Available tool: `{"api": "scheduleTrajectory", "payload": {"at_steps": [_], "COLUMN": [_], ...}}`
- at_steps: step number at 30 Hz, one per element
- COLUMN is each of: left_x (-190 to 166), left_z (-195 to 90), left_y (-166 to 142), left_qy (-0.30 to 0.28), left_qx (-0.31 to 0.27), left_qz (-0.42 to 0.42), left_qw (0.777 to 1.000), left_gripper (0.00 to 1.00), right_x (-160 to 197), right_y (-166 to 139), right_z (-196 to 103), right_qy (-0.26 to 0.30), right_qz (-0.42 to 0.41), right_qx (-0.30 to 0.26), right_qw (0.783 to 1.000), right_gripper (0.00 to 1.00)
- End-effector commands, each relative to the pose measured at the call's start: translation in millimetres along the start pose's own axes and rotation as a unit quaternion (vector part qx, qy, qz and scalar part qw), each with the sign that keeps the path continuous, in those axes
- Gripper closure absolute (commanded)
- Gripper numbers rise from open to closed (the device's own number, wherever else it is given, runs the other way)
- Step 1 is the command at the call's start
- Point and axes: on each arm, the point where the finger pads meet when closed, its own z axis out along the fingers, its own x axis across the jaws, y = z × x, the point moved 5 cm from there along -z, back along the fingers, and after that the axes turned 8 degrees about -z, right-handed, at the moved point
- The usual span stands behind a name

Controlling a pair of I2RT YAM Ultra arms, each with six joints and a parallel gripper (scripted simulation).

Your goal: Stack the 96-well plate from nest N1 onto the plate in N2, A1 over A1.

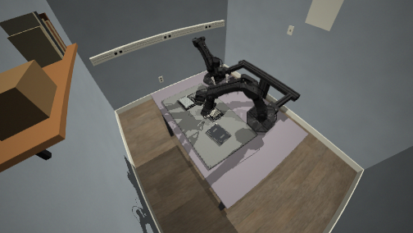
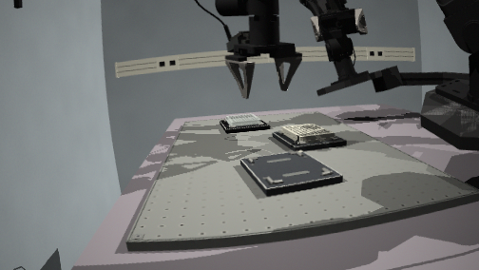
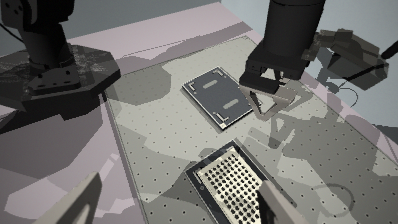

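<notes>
Three dark nests lie in a row on the grey perforated board. The nearest nest (image 2: 291, 172) is empty; it also shows in the right wrist view (image 3: 217, 97). The middle nest holds a white 96-well plate (image 2: 309, 132). It also shows in the right wrist view (image 3: 230, 186). The far nest holds a lone plate (image 2: 243, 121). My left gripper (image 2: 262, 76) is open and empty, well above the board. My right gripper (image 2: 356, 82) is open and empty, drawn back near its arm base. I cannot make out the cut corners.
The arm bases stand beside the board, one at the right (image 2: 451, 114) and one at the top left of the wrist view (image 3: 50, 75). A black frame (image 1: 270, 82) stands behind the arms. The board's front edge (image 2: 295, 233) is near.
</notes>
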Motion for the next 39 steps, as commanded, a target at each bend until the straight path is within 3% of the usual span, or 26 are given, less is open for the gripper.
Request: {"api": "scheduleTrajectory", "payload": {"at_steps": [1, 4, 7, 11, 19, 21, 23, 26, 31, 39], "left_x": [35.0, 80.3, 96.0, 154.1, 216.8, 225.3, 225.3, 234.4, 237.7, 234.9], "left_z": [-16.9, -26.8, -31.1, -47.7, -77.1, -83.3, -83.3, -92.5, -99.6, -97.9], "left_y": [3.8, -15.5, -22.1, -68.9, -155.8, -177.7, -177.7, -212.9, -246.5, -262.9], "left_qy": [-0.009, 0.001, 0.006, 0.037, 0.114, 0.135, 0.135, 0.171, 0.206, 0.218], "left_qx": [-0.086, -0.126, -0.145, -0.199, -0.281, -0.296, -0.296, -0.314, -0.326, -0.315], "left_qz": [-0.062, -0.128, -0.149, -0.243, -0.359, -0.381, -0.381, -0.414, -0.442, -0.457], "left_qw": [0.994, 0.984, 0.978, 0.949, 0.883, 0.865, 0.865, 0.837, 0.81, 0.803], "left_gripper": [0.0, 0.0, 0.0, 0.0, 0.0, 0.0, 0.0, 0.0, 0.0, 0.0], "right_x": [-2.6, -5.8, -7.9, -21.6, -43.5, -48.1, -48.1, -54.3, -57.6, -57.0], "right_y": [2.1, -11.3, -18.4, -41.9, -80.8, -88.0, -88.0, -96.5, -96.0, -94.7], "right_z": [5.3, 15.2, 19.5, 38.5, 60.2, 63.9, 63.9, 69.0, 73.1, 73.2], "right_qy": [-0.005, -0.006, -0.008, -0.026, -0.052, -0.057, -0.057, -0.065, -0.068, -0.068], "right_qz": [0.008, 0.011, 0.013, 0.026, 0.054, 0.06, 0.06, 0.068, 0.067, 0.067], "right_qx": [0.012, 0.058, 0.08, 0.157, 0.266, 0.284, 0.284, 0.304, 0.3, 0.298], "right_qw": [1.0, 0.998, 0.997, 0.987, 0.961, 0.955, 0.955, 0.948, 0.949, 0.95], "right_gripper": [0.0, 0.0, 0.0, 0.0, 0.0, 0.0, 0.0, 0.0, 0.0, 0.0]}}
